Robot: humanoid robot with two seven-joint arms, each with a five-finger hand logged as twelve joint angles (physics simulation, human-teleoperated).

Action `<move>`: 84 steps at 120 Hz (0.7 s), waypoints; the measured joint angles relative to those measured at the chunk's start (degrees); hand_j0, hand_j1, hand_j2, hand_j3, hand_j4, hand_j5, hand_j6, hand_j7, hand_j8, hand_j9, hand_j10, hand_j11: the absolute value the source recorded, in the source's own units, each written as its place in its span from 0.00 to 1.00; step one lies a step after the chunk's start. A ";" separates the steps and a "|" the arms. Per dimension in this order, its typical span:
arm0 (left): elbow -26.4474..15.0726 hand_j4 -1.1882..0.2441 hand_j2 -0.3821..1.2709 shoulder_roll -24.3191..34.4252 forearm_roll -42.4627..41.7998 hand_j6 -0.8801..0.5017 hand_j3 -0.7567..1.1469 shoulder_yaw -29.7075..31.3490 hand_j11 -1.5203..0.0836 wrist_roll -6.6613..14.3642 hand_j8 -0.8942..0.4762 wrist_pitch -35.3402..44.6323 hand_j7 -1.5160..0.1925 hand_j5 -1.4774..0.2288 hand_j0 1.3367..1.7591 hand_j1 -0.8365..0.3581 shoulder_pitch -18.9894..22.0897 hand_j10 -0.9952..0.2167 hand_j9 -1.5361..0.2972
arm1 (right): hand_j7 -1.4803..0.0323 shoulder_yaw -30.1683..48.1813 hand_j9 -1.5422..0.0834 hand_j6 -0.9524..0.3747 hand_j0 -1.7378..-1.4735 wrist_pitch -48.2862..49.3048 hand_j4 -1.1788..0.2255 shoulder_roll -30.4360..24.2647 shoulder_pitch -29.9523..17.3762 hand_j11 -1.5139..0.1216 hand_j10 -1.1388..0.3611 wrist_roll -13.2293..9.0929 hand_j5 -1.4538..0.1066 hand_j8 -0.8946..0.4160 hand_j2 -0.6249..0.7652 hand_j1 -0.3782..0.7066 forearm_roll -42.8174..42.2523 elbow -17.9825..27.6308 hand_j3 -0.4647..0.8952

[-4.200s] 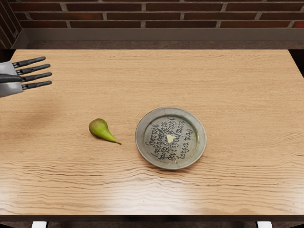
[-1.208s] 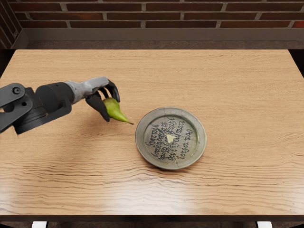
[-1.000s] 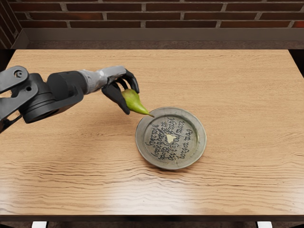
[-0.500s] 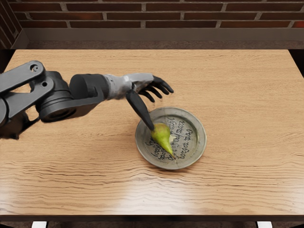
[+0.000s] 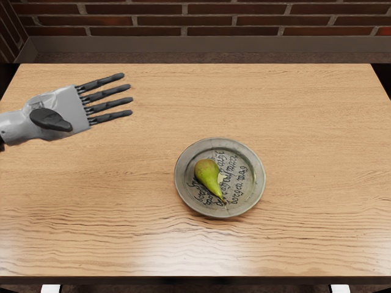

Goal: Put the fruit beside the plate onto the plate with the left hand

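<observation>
The left hand has withdrawn, fingers spread and empty; the pear rests on the plate, placement apparently complete.

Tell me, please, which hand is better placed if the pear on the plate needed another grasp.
Left, probably. The left hand hovers open over the left of the table, holding nothing; the pear lies on the plate. The right arm is out of view.
</observation>
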 joint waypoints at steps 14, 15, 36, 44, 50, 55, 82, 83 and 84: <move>2.64 0.80 0.24 1.41 -2.60 0.61 0.40 -2.07 0.92 0.00 0.63 -0.26 0.86 0.83 0.76 0.96 0.03 0.79 0.81 | 0.98 0.00 0.95 0.72 0.30 0.00 0.84 0.00 0.02 0.93 0.76 -0.01 0.93 0.68 0.45 0.03 0.00 0.00 0.34; 2.82 0.80 0.24 1.47 -2.69 0.61 0.40 -2.15 0.92 0.00 0.63 -0.27 0.86 0.84 0.76 0.96 0.03 0.79 0.81 | 0.98 0.00 0.95 0.72 0.30 0.00 0.84 0.00 0.02 0.93 0.76 -0.01 0.93 0.68 0.45 0.03 0.00 0.00 0.34; 9.00 0.81 0.24 2.78 -3.63 0.62 0.40 -3.26 0.92 0.00 0.63 -0.37 0.86 0.84 0.76 0.96 -1.46 0.80 0.82 | 0.98 0.00 0.95 0.72 0.30 0.01 0.84 0.00 0.22 0.93 0.76 -0.01 0.93 0.68 0.45 0.03 0.00 0.00 0.34; 10.03 0.81 0.24 2.78 -3.72 0.62 0.40 -3.41 0.92 0.00 0.63 -0.38 0.87 0.84 0.76 0.96 -1.46 0.80 0.82 | 0.98 0.00 0.95 0.72 0.30 0.02 0.84 0.00 0.25 0.93 0.76 -0.02 0.93 0.68 0.45 0.03 0.00 0.00 0.34; 11.14 0.81 0.24 2.78 -3.76 0.62 0.40 -3.50 0.93 0.00 0.64 -0.39 0.87 0.85 0.76 0.97 -2.01 0.80 0.82 | 0.98 0.00 0.95 0.72 0.30 0.01 0.84 0.00 0.27 0.93 0.76 -0.02 0.93 0.68 0.45 0.03 0.00 0.00 0.34; 12.28 0.81 0.24 2.78 -3.79 0.62 0.40 -3.55 0.93 0.00 0.64 -0.39 0.87 0.85 0.76 0.97 -2.52 0.80 0.82 | 0.98 0.00 0.95 0.72 0.30 0.01 0.84 0.00 0.28 0.93 0.76 -0.01 0.93 0.68 0.45 0.03 0.01 0.00 0.34; 14.70 0.81 0.23 2.78 -3.82 0.62 0.40 -3.35 0.93 0.00 0.64 -0.40 0.87 0.85 0.76 0.97 -2.86 0.80 0.82 | 0.98 0.00 0.95 0.72 0.30 0.00 0.84 0.00 0.29 0.93 0.76 -0.02 0.93 0.68 0.45 0.03 0.01 0.00 0.34; 14.72 0.81 0.23 2.78 -3.82 0.62 0.40 -3.34 0.93 0.00 0.64 -0.40 0.87 0.85 0.76 0.97 -2.86 0.80 0.82 | 0.98 0.00 0.95 0.72 0.30 0.00 0.84 0.00 0.29 0.93 0.76 -0.02 0.93 0.68 0.45 0.03 0.01 0.00 0.34; 14.74 0.81 0.23 2.78 -3.82 0.62 0.40 -3.33 0.93 0.00 0.64 -0.40 0.87 0.85 0.76 0.97 -2.86 0.80 0.82 | 0.98 0.00 0.95 0.72 0.30 0.00 0.84 0.00 0.29 0.93 0.76 -0.03 0.93 0.68 0.45 0.03 0.01 0.00 0.34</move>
